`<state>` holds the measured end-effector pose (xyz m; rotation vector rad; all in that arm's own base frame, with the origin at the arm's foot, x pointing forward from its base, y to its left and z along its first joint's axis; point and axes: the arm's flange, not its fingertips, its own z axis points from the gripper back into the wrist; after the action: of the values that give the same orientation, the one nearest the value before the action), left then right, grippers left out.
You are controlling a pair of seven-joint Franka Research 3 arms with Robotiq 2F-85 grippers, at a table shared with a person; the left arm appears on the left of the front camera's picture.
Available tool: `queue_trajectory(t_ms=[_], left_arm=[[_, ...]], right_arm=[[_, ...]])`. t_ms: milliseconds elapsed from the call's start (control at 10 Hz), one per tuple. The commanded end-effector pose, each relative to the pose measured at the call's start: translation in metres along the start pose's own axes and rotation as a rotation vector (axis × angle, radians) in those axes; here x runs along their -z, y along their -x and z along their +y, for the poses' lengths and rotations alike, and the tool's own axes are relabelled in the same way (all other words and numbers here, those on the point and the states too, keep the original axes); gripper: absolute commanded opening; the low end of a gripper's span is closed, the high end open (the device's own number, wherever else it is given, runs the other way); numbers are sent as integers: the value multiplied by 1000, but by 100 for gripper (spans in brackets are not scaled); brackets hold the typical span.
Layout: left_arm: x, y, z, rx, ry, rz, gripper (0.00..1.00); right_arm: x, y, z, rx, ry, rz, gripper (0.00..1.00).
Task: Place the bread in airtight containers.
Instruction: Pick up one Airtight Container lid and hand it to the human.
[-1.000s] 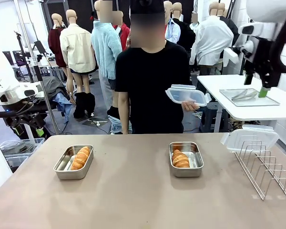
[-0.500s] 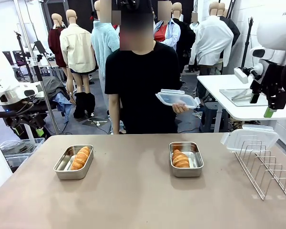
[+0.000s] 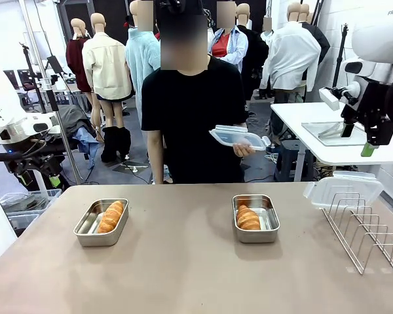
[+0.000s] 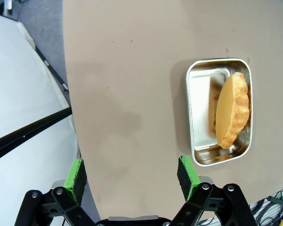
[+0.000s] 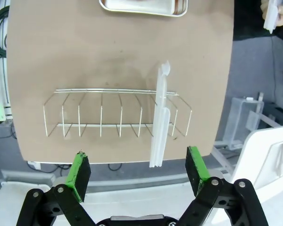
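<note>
My left gripper [image 4: 132, 172] is spread as wide as it goes and holds nothing. It hangs over the table [image 4: 132, 70] just off the tin [image 4: 198, 117] farthest from the wire rack [image 3: 367, 239], and a croissant [image 4: 232, 110] lies inside that tin. My right gripper [image 5: 137, 165] is equally wide and empty, raised above the rack and touching nothing. A clear lid [image 3: 344, 190] stands slotted in the rack. The second tin [image 3: 255, 237], nearer the rack, holds the other croissant [image 3: 248, 218]. The person's hand [image 3: 243, 149] holds a second lid [image 3: 237, 137], well apart from the rack.

Tin [image 5: 142, 5] cut off by right wrist view's top edge, person's lid [image 5: 270, 16] clipped at right edge
</note>
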<state>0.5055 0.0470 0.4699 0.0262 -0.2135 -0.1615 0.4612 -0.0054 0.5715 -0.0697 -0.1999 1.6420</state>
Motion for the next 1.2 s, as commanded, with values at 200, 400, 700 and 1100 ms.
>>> queue_trajectory(t_ms=[200,400,700,1100], left_arm=[[-2,2,1,-7,-25,4,100],[-2,2,1,-7,-25,4,100],[-2,2,1,-7,-25,4,100],[-2,2,1,-7,-25,4,100]], right_arm=[[-1,1,1,-20,-10,14,100],[-1,1,1,-20,-10,14,100],[-1,1,1,-20,-10,14,100],[-1,1,1,-20,-10,14,100]])
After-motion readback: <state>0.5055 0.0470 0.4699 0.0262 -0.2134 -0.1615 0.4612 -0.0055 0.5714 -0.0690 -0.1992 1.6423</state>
